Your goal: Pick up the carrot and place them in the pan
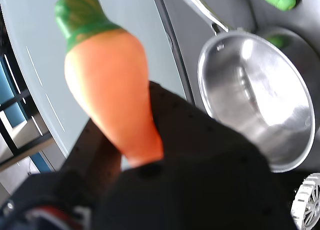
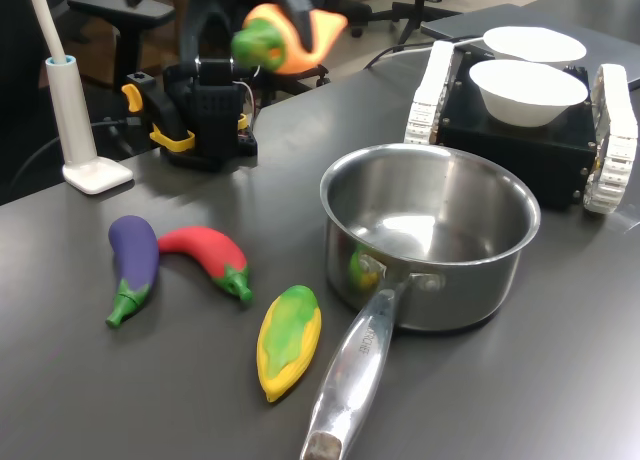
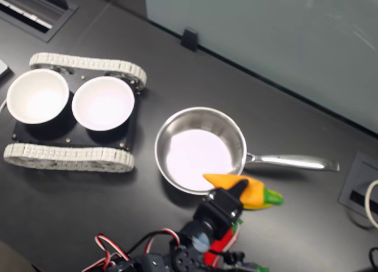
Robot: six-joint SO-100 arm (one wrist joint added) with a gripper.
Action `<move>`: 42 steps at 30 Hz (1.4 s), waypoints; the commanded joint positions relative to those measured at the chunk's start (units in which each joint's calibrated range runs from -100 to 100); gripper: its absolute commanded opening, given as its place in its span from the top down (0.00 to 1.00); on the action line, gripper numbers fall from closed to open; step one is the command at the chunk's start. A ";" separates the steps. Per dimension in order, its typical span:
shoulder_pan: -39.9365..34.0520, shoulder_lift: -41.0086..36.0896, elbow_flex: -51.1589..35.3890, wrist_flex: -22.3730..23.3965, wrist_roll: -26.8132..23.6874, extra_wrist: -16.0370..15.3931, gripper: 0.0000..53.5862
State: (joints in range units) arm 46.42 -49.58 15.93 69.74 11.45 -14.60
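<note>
The dark grey table (image 2: 120, 380) carries everything, and the biggest item on it is the tracked black platform (image 2: 530, 140) at the first exterior view's upper right, with 2 white bowls (image 2: 527, 90) sitting on top between its 2 white treads.

Next in size is the pan (image 2: 430, 235), a shiny steel saucepan standing upright near the middle of the table with nothing inside it; its long handle (image 2: 345, 380) points toward the first exterior view's bottom edge. In the second exterior view the pan (image 3: 201, 151) lies just right of the platform, handle running to the second exterior view's right.

The arm's black and yellow base (image 2: 200, 110) stands at the back of the table in the first exterior view, beside a white lamp foot (image 2: 95, 170).

The gripper (image 3: 233, 192) is closed on the carrot (image 2: 285, 35), held in the air well above the table. In the second exterior view the carrot (image 3: 245, 189) hangs over the pan's near rim, by the handle joint, tip toward the pan and green end away. In the wrist view the carrot (image 1: 112, 85) fills the foreground, pinched around its middle.

On the table to the first exterior view's left of the pan lie 3 toy vegetables: a yellow-green corn cob (image 2: 288, 340), a red chili pepper (image 2: 208, 258) and a purple eggplant (image 2: 132, 265).
</note>
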 commanded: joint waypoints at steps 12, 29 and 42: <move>-19.13 -3.77 -3.07 -3.86 -5.47 7.29 1.00; -34.04 0.28 5.02 -10.42 -7.33 14.60 1.00; -38.40 1.96 9.74 -14.09 -7.86 16.37 1.00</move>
State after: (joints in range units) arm 9.02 -47.39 26.70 59.88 3.83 0.73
